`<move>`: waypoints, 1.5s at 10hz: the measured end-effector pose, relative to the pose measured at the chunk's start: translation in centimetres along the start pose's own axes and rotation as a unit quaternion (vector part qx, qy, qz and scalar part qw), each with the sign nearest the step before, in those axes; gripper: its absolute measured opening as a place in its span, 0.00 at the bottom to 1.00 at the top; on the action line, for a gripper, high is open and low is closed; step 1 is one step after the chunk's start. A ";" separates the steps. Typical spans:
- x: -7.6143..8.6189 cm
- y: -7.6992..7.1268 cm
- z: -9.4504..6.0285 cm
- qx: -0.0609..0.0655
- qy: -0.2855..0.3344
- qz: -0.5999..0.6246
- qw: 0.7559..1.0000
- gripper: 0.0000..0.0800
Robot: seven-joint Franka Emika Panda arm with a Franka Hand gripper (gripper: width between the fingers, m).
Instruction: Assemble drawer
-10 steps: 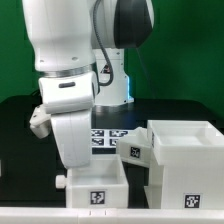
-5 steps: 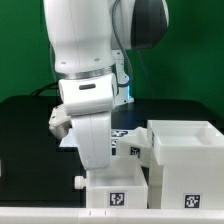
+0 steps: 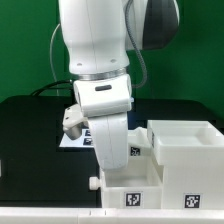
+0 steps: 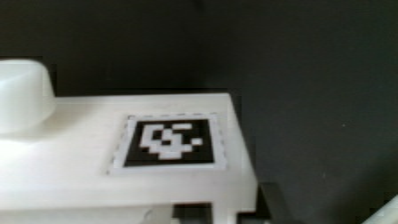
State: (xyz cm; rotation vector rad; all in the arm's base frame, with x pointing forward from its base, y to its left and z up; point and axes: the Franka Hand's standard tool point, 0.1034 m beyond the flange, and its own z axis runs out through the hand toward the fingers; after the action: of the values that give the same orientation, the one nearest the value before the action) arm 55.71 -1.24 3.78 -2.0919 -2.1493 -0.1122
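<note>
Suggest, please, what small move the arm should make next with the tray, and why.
Probably push the tray a little toward the exterior view's right, into the casing. The arm reaches down to the tray, which stands at the casing's side with most of it outside. Whether it lines up with an opening cannot be seen.

White tray (image 3: 122,188) beside cube casing (image 3: 188,168), beneath arm (image 3: 98,50)

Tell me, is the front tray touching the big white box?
Cannot tell. In the exterior view the tray overlaps the casing; no gap or contact shows plainly.
</note>
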 end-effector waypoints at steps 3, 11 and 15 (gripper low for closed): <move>0.0 -0.1 0.2 0.002 0.000 0.007 1.000 0.05; 0.4 0.0 1.0 0.007 0.001 0.037 0.999 0.05; 0.2 -0.1 1.4 -0.015 -0.001 0.025 1.000 0.05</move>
State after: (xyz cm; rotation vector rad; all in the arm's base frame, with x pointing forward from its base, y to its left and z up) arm 55.57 -0.78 2.46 -2.1605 -2.1083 -0.1390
